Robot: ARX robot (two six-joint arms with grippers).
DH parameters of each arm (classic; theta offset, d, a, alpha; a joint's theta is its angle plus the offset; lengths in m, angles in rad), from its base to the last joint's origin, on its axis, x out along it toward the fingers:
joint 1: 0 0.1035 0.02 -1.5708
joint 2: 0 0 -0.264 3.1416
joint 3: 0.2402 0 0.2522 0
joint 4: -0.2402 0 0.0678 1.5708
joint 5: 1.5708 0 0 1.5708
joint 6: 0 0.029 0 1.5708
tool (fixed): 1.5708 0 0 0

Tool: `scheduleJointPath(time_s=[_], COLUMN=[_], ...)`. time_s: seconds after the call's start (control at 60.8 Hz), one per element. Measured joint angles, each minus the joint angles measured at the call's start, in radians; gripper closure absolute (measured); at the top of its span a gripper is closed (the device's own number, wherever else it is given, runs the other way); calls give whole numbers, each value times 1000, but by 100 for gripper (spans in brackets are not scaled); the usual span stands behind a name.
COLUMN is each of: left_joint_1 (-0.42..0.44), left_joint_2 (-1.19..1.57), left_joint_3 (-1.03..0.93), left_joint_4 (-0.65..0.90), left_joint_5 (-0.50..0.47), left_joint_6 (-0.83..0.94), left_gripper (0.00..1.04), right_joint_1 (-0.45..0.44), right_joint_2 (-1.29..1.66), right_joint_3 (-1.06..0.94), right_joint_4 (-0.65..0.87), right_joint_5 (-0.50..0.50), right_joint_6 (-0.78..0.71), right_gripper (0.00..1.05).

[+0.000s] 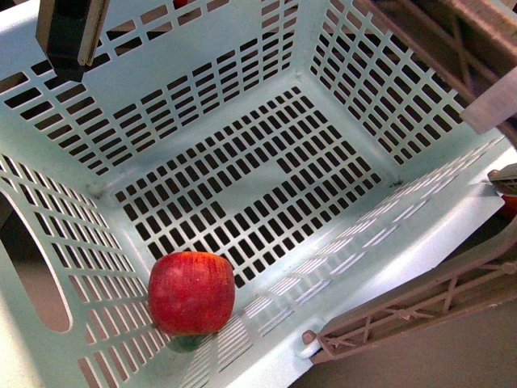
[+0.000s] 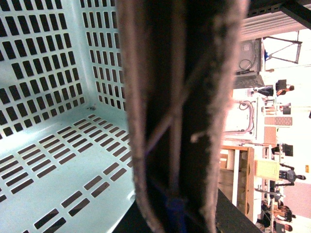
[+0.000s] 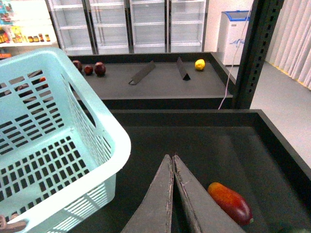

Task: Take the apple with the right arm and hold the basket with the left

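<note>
Red apple [image 1: 191,292] upright in pale-blue basket [image 1: 404,250]

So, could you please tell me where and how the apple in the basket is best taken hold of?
Grip the apple across its round middle, coming straight down through the open top. It sits on the floor, tucked into a corner of the basket, so the slotted walls block a sideways approach. Probably place the jaws along the diagonal that stays free of both walls.

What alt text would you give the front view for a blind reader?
A red apple sits in the near left corner of a pale blue slotted basket, seen from above. A brown trussed bar lies along its right rim.
</note>
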Motion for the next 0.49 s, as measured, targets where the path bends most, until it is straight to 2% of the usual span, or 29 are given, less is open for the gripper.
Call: scheduleJointPath(time_s=[0.099,0.214,0.494], left_joint_1=[0,0,0], left_joint_2=[0,0,0], left_joint_3=[0,0,0], left_joint_4=[0,0,0], left_joint_5=[1,0,0], left_joint_6=[0,0,-3], left_gripper=[98,98,98], right_joint_1=[0,0,0], right_joint_2=[-29,-163,-187], right_joint_3=[0,0,0], right_joint_4=[-29,-183,-193], right_joint_5=[0,-1,0], right_joint_6=[0,0,0], right_gripper=[103,103,103])
